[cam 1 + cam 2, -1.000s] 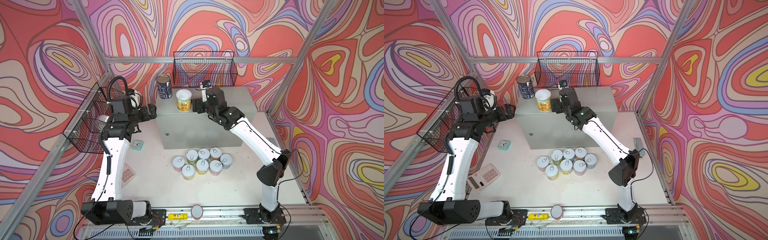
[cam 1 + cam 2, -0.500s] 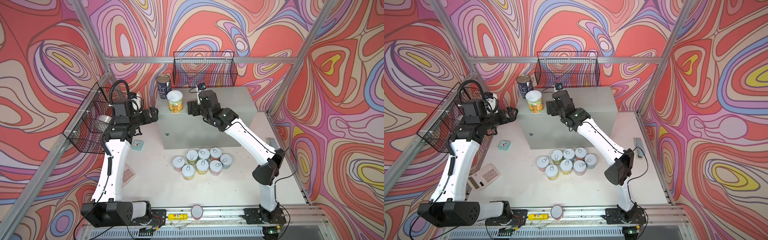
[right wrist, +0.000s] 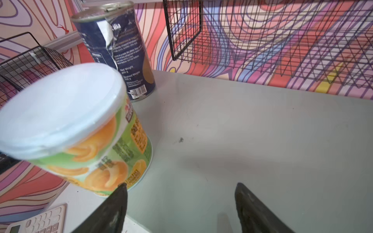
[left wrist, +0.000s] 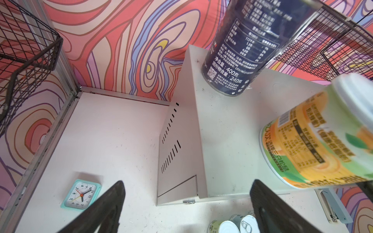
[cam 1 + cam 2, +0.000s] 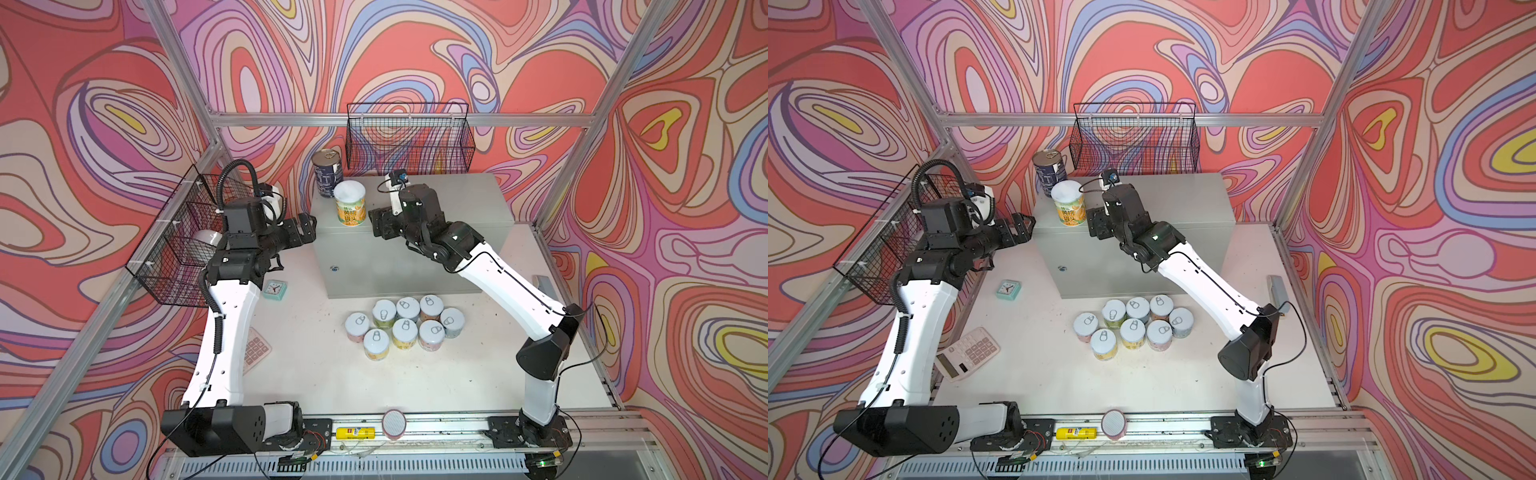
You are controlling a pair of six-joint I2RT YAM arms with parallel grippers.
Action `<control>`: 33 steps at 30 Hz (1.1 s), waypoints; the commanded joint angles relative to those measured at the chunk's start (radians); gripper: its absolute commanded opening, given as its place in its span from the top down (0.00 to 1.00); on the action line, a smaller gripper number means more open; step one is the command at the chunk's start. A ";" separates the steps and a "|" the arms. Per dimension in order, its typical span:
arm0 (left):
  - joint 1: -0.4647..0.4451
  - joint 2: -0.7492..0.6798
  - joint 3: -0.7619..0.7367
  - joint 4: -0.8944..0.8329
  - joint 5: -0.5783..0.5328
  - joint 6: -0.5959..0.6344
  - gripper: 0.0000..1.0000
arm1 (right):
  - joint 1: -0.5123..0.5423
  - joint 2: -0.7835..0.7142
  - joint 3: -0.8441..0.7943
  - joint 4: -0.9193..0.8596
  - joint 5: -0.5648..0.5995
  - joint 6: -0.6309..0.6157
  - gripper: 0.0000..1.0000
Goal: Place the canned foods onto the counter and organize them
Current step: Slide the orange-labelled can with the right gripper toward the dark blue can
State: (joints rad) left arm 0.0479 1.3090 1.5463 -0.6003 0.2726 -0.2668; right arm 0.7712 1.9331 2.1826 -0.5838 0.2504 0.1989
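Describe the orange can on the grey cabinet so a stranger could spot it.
Find the grey cabinet at the back. Two tall cans stand at its top's left end. The orange can is the nearer one, white-lidded, unlike the metal-lidded blue can behind.

Matt metal counter (image 5: 374,274), dark blue tin (image 3: 125,52) with glossy paper label (torn)

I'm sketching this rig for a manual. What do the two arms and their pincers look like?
The left arm and right arm have white shells between black joints. A thick ribbed black hose loops over the left one; a thin black cable runs along the right. The left pincer and right pincer are black, with tapered fingers.
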 commanded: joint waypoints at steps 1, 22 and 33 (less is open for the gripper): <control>0.004 -0.022 -0.017 0.011 0.016 -0.009 0.02 | 0.003 0.049 0.046 -0.005 -0.035 -0.007 0.14; 0.004 -0.010 -0.031 0.022 0.027 -0.004 0.03 | 0.031 0.223 0.267 -0.005 -0.121 -0.009 0.15; 0.004 -0.001 -0.037 0.028 0.018 -0.002 0.03 | 0.031 0.263 0.309 0.008 -0.151 -0.007 0.15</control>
State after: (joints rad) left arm 0.0479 1.3048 1.5177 -0.5972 0.2878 -0.2661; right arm 0.7994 2.1700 2.4657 -0.5850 0.1177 0.1928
